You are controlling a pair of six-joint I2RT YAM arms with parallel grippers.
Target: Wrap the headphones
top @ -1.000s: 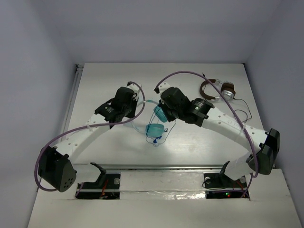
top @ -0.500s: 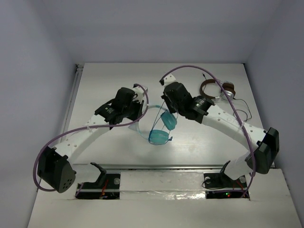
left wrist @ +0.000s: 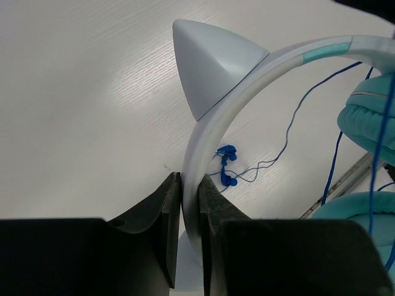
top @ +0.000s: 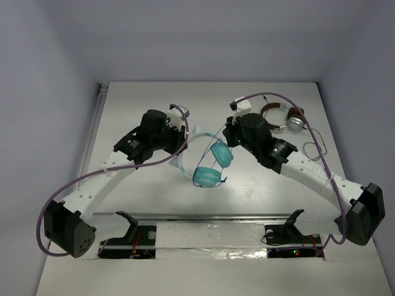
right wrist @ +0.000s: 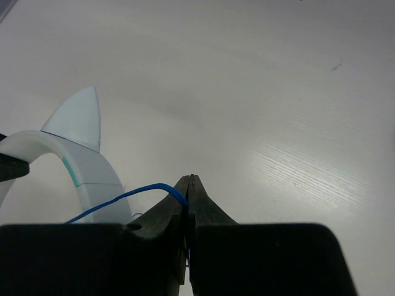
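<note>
The teal headphones (top: 211, 166) hang above the table's middle, their pale headband (left wrist: 247, 86) carrying a cat-ear point. My left gripper (left wrist: 190, 185) is shut on that headband, one finger on each side. The two teal ear cups (left wrist: 370, 120) dangle at the right of the left wrist view. The thin dark blue cable (right wrist: 123, 197) runs from the headband side into my right gripper (right wrist: 190, 180), which is shut on it just right of the headphones (top: 231, 132). The cable's blue plug end (left wrist: 226, 163) lies on the table below.
Brown-banded headphones with silver cups (top: 285, 118) lie at the back right with a thin dark cable trailing toward the right edge. A metal rail (top: 210, 217) runs along the near edge of the white table (top: 142, 191).
The right gripper has moved back and to the right with the cable. The left gripper shifted slightly right, and the ear cups swung to the right.
</note>
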